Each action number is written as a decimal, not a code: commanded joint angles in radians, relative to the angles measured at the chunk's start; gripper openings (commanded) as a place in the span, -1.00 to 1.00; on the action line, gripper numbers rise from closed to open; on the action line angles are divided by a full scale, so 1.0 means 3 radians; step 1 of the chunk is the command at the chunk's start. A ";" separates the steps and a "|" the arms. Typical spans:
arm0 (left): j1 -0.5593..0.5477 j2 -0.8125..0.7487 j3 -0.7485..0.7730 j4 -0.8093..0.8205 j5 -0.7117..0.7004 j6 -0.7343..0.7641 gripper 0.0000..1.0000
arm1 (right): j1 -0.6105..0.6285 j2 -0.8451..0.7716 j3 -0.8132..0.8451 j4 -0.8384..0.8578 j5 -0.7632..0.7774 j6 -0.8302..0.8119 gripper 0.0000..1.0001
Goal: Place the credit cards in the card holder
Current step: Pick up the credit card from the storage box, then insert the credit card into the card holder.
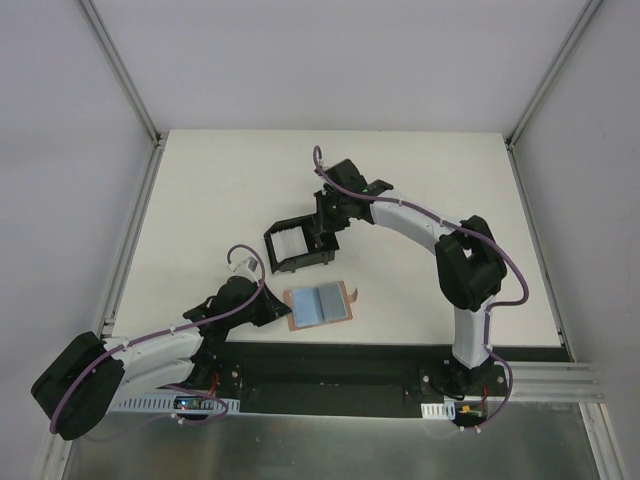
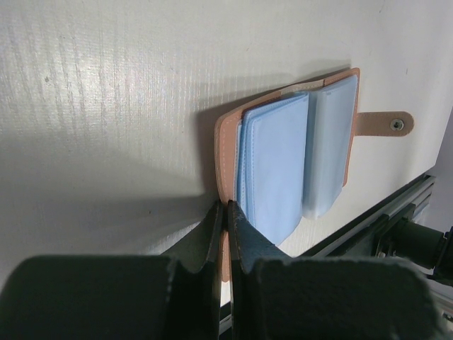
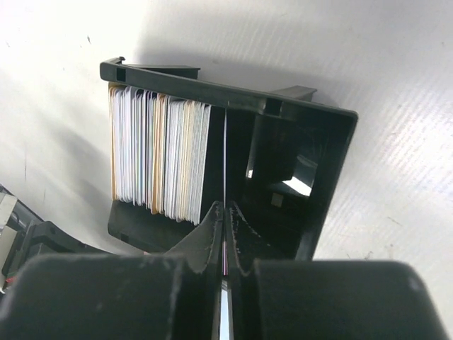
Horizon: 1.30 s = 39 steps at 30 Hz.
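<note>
Now my left tool (image 2: 225, 212) pinches the edge of the holder (image 2: 226, 142) lying open on the near table (image 2: 106, 106), while farther out my right tool (image 3: 225, 211) clamps one card (image 3: 225, 156) upright in the box (image 3: 333, 163), which I judge needs a straight lift out next.

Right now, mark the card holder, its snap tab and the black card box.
card holder (image 2: 276, 163), left wrist view, blue sleeve page.
snap tab (image 2: 382, 124), left wrist view, tan strap.
black card box (image 3: 212, 93), right wrist view, top rim.

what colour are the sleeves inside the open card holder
Light blue sleeves, clearest in the left wrist view.
</note>
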 commanded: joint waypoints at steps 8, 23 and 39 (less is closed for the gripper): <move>0.0029 -0.0075 -0.0086 -0.0288 0.0013 0.0121 -1.00 | 0.0017 -0.1099 -0.0289 0.0084 0.0321 -0.0173 -1.00; 0.0029 -0.0004 -0.0010 -0.0359 0.0111 0.0320 -1.00 | 0.0323 -0.2241 -0.2867 0.1812 -0.0441 0.1125 -0.99; 0.0029 0.0083 0.0032 -0.0369 0.0090 0.0264 -1.00 | 0.0416 -0.1570 -0.3358 0.2723 -0.0482 0.1463 -1.00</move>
